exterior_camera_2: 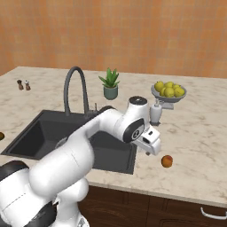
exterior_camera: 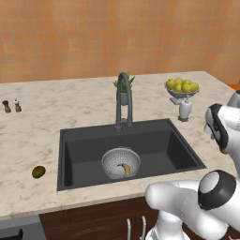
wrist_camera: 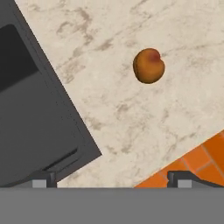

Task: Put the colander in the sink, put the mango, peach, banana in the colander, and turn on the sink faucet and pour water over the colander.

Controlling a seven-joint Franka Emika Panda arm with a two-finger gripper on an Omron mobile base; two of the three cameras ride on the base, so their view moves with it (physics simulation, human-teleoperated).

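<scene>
Peach (wrist_camera: 148,65) on tabletop (wrist_camera: 122,109), next for colander (exterior_camera: 121,163); banana (exterior_camera: 125,168) already inside. Jaws spread, empty, above. Lower and centre over fruit.

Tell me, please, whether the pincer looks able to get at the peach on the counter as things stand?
Probably yes. The peach lies alone on bare counter right of the sink, with nothing around it, and the pincer hangs open just beside and above it.

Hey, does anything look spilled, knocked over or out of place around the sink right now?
Nothing stands out. The colander sits upright in the sink with the banana inside; the mango and peach lie loose on the counter, and the faucet is dry.
</scene>
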